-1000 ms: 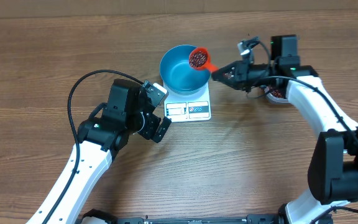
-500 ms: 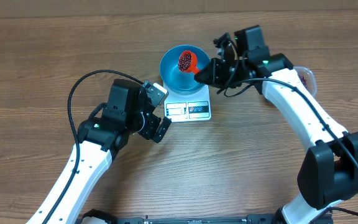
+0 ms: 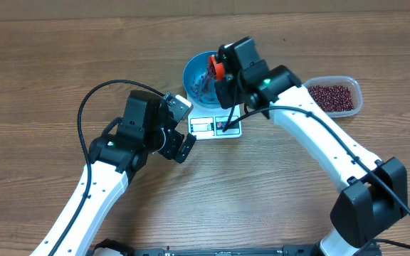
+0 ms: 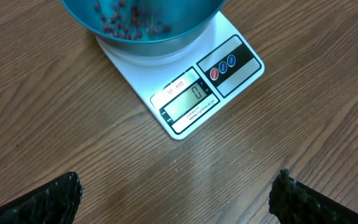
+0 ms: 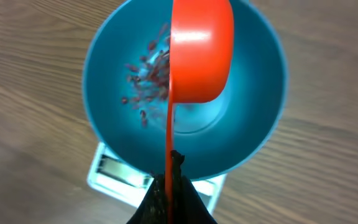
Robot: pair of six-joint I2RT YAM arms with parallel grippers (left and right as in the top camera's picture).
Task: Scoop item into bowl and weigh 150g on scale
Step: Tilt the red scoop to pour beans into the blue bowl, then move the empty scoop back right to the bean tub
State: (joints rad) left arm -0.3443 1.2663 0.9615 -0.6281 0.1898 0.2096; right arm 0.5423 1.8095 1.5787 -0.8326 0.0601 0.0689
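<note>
Two arms work over a wooden tabletop (image 3: 41, 64). The right pincer (image 5: 169, 177) is closed tight on the thin handle of an orange scoop (image 5: 201, 56), which it holds above the bowl (image 5: 253, 93). The scoop's cup is turned on its side, with its rounded back bulging away from the open face. Beans (image 5: 148, 78) appear as blurred streaks and specks against the bowl's inner wall on the side the cup opens toward. In the left wrist view a scatter of them lies low in the bowl.

The bowl stands on the scale (image 4: 148, 74), covering its far part and leaving the display (image 4: 188, 102) and the button panel beside it exposed. The display reads 0.

The left pincer (image 4: 178, 186) is spread to its full width and holds nothing. It hovers near the scale's display edge, its two dark fingers framing bare wood.

Overhead, the right arm reaches across the scale and hides part of the bowl. A clear tub (image 3: 356, 89) with more beans sits well apart from the scale, on the right arm's side of the tabletop. A black cable (image 3: 109, 84) loops from the left arm.
</note>
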